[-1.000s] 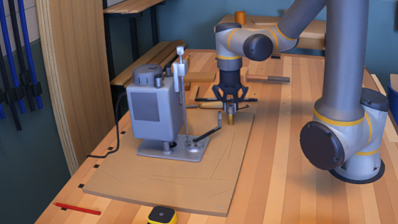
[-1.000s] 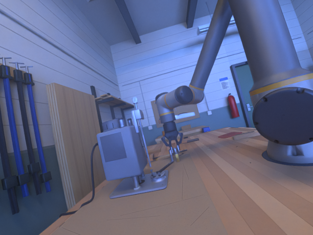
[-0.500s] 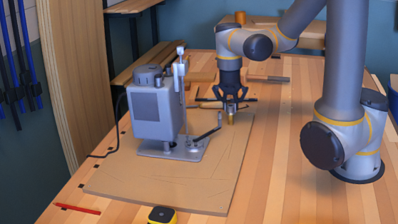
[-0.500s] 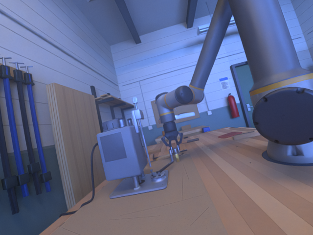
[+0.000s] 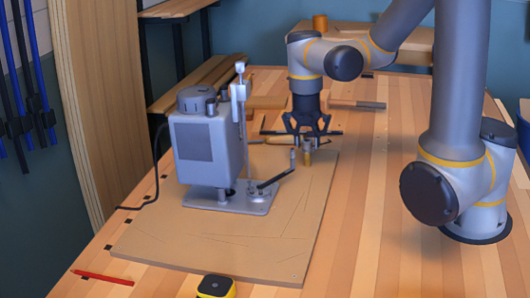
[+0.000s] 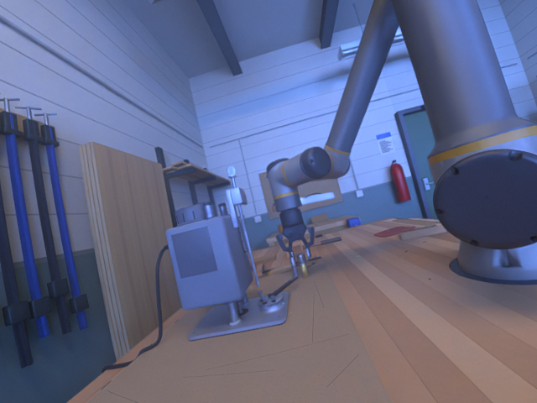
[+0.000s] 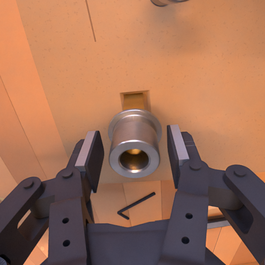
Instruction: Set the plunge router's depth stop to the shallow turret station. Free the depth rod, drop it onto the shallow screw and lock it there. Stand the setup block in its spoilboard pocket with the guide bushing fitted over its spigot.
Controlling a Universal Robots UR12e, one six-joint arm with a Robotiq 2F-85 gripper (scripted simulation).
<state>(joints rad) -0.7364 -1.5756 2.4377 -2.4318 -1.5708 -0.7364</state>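
My gripper [image 7: 134, 153] is open and holds nothing; it hangs over the far end of the spoilboard [image 5: 228, 223] with its fingers on either side of the steel guide bushing [image 7: 134, 144]. The bushing [image 5: 307, 144] sits on top of the brass setup block [image 5: 307, 158], which stands upright in its pocket [image 7: 135, 100]. The grey plunge router [image 5: 205, 142] stands on the spoilboard to the left, its depth rod [image 5: 244, 128] running down its side to the turret [image 5: 259, 190] on the base plate. A dark lever [image 5: 275, 178] lies out from the turret.
A hex key [image 7: 135, 206] lies on the bench just beyond the spoilboard's far edge. A chisel [image 5: 356, 104] and wood offcuts lie further back. A red pencil [image 5: 102, 277] and yellow tape measure [image 5: 216, 286] lie at the near edge. My arm's base [image 5: 479, 199] stands to the right.
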